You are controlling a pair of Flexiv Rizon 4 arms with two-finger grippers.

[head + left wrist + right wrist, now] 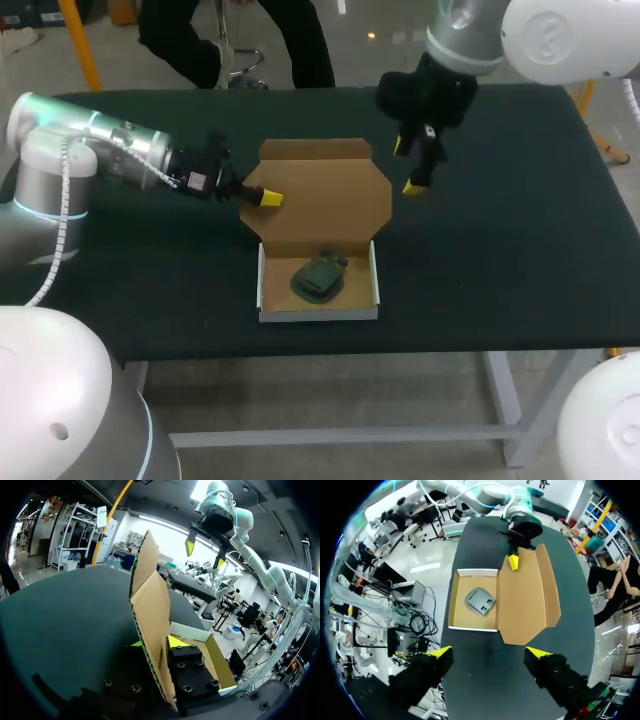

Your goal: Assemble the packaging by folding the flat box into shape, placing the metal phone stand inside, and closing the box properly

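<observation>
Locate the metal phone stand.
In the head view, the metal phone stand lies inside the box tray, just in front of the lid the left gripper holds.

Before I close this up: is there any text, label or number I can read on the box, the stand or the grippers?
No text can be read in any view.
Box: plain cardboard, no print visible.
Phone stand: no marking visible.
Left gripper: a small white sticker on its body, too small to read.
Right gripper: one pale spot, too small to read.
</observation>
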